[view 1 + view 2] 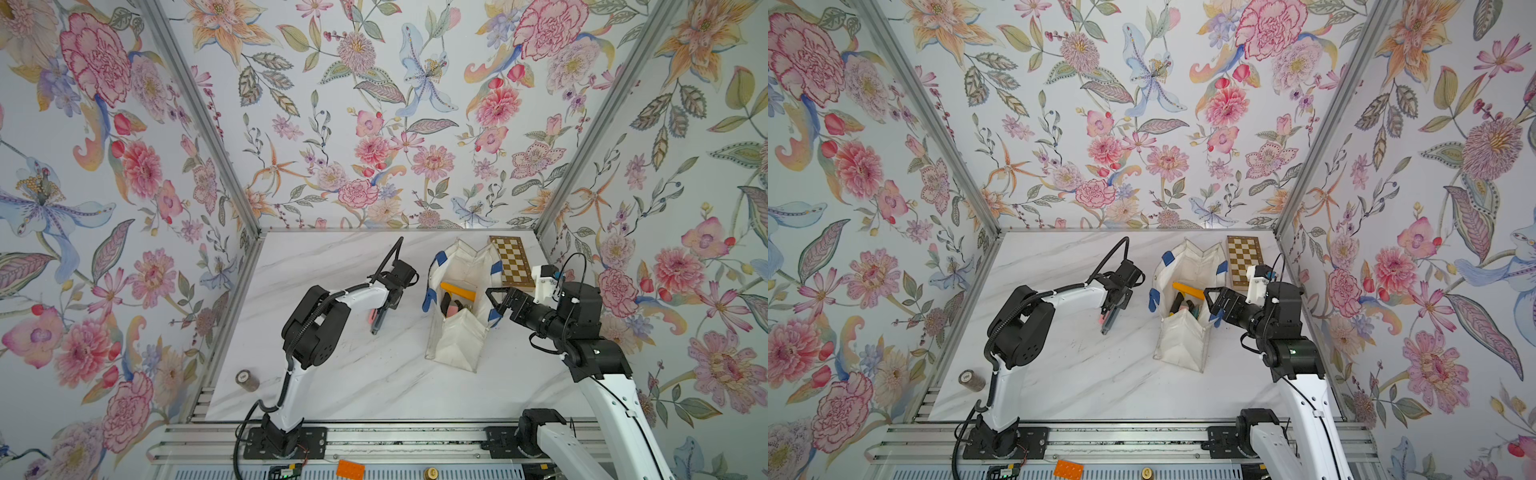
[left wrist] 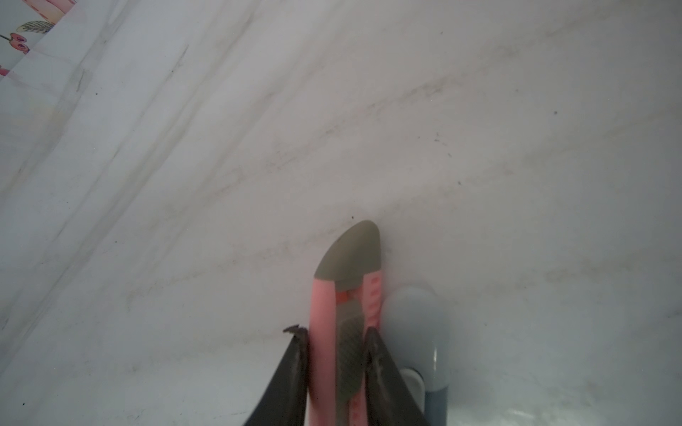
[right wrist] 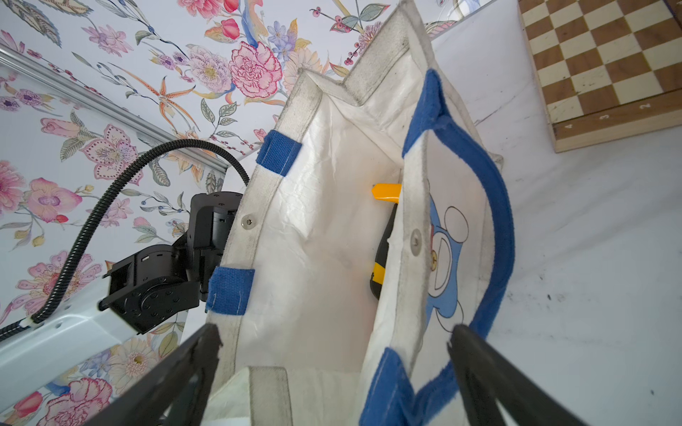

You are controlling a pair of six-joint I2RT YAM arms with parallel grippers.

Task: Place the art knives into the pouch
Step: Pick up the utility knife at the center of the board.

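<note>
left wrist view: left fingers (image 2: 295, 372) clamp the knife (image 2: 347, 295) over the surface (image 2: 516, 147), apart from the pouch (image 1: 457, 336). judged light, stiff, slick plastic; grip the handle, clear of the blade end. right fingers (image 3: 192, 369) stand spread beside the pouch.

Pink-and-grey art knife (image 2: 345, 317) gripped upright, white pouch (image 1: 455, 338) standing open

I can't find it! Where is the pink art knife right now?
In a top view the art knife is gripped by the left gripper near the middle of the marble table, left of the white pouch and not inside it.
</note>
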